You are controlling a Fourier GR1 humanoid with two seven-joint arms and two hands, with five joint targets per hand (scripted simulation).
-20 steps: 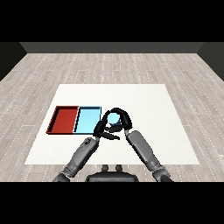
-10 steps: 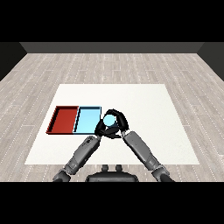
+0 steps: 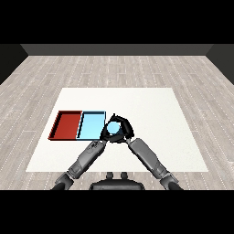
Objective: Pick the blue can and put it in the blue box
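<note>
The right hand (image 3: 122, 127) is curled round the blue can (image 3: 115, 129), holding it just beside the right edge of the light blue tray (image 3: 91, 125), which lies next to the red tray (image 3: 67, 124) toward the left edge of the desk (image 3: 151, 105). The left hand (image 3: 103, 137) sits close under the can, but it is too dark and overlapped to tell whether its fingers are apart or together. The pick looks done, while the placing is left: the can seems not yet over the blue tray and has still to be carried leftward and set down inside it.
</note>
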